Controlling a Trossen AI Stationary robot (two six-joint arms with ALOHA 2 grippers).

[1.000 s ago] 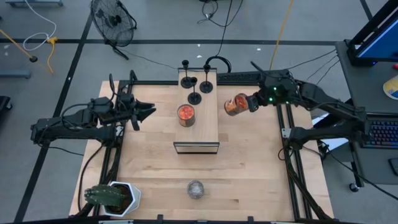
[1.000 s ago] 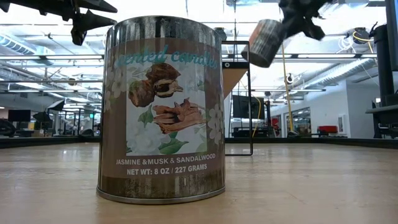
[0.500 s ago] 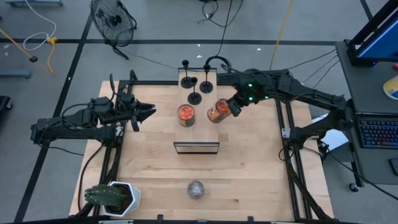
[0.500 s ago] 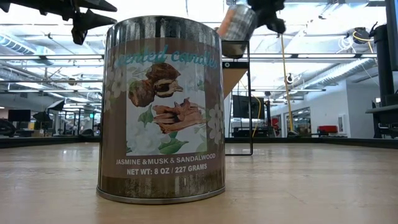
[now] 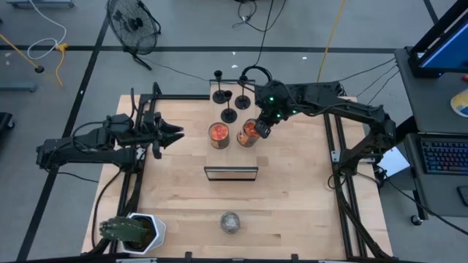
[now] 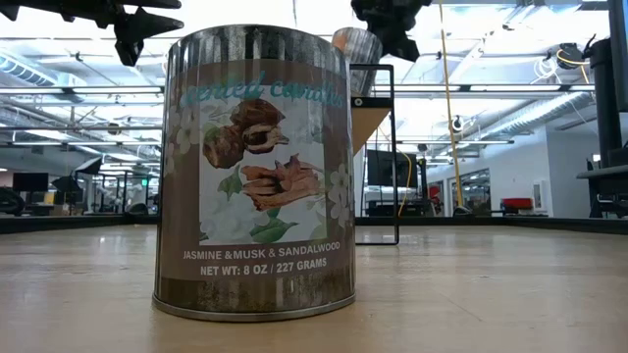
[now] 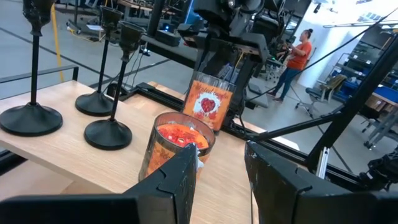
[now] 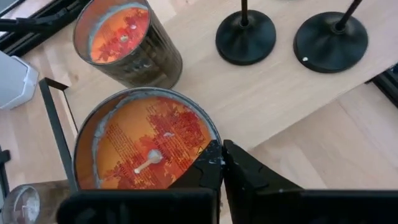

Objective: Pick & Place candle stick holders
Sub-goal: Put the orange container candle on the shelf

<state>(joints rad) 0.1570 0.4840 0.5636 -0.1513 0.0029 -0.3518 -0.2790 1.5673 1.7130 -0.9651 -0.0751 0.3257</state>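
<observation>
My right gripper [image 5: 257, 131] pinching a candle jar's [image 5: 248, 133] rim, second jar [image 5: 219, 134] just beside, three candle stick holders [image 5: 228, 115] beyond, my left gripper [image 5: 174, 132] parted, empty, well apart.

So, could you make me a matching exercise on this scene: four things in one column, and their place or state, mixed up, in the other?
Things:
1. holders
2. left fingers
3. right fingers
4. plant

Place or state:
a. at a corner of the table, on the left arm's side
b. shut on the rim of a jar
c. open, nothing between them
d. standing at the far end of the shelf

Pairs: 1-d, 2-c, 3-b, 4-a
</observation>
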